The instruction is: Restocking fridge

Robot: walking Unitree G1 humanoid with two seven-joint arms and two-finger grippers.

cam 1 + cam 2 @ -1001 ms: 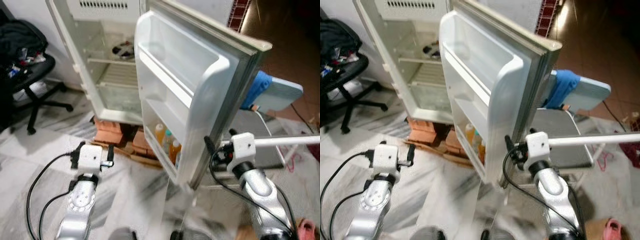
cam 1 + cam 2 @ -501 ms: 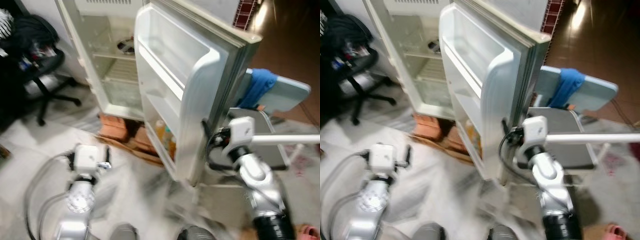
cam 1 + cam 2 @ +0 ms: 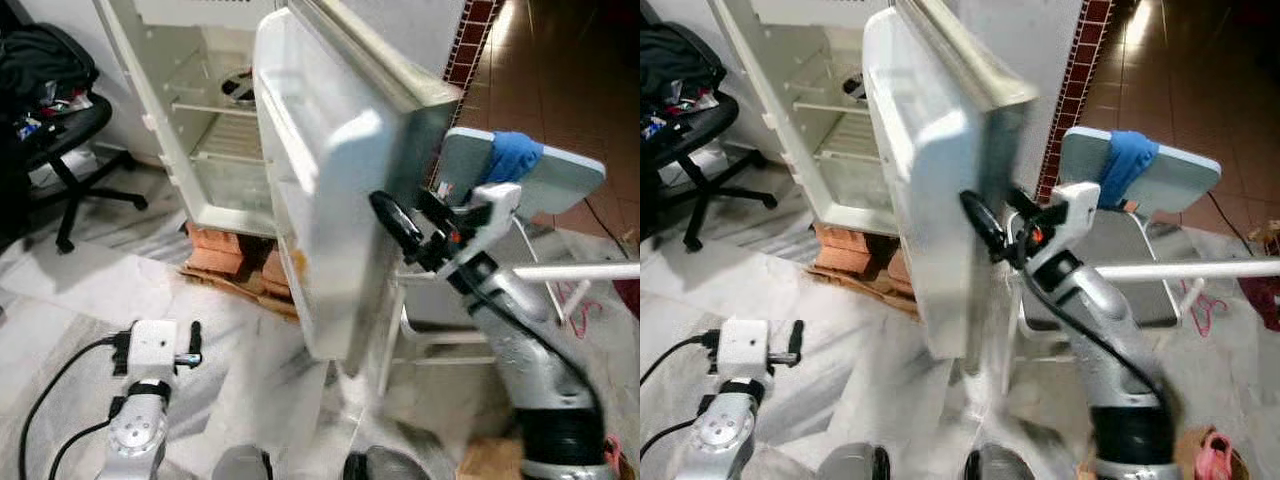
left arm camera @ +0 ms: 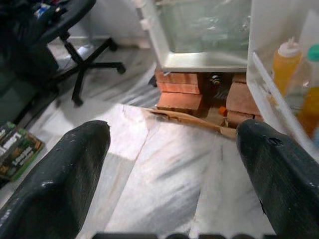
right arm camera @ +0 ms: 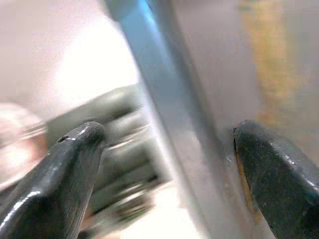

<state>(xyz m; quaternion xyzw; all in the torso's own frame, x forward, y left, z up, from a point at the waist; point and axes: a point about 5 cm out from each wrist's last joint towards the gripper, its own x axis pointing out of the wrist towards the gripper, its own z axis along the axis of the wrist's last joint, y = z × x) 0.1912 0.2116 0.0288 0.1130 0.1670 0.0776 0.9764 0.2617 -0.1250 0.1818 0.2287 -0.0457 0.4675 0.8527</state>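
The fridge door [image 3: 330,180] is smooth white plastic with a soft sheen, its outer skin a duller painted grey. Inside the fridge [image 3: 215,140] sit thin wire shelves and glossy white lining. It stands on rough orange bricks [image 4: 182,94]. The floor [image 4: 164,174] is polished marble, white with grey veins. The right gripper [image 3: 410,225] has matt black fingers [image 5: 65,174], lightly scuffed, on a brushed silver arm. A blue cloth [image 3: 510,160] drapes a smooth pale plastic chair [image 3: 550,175]
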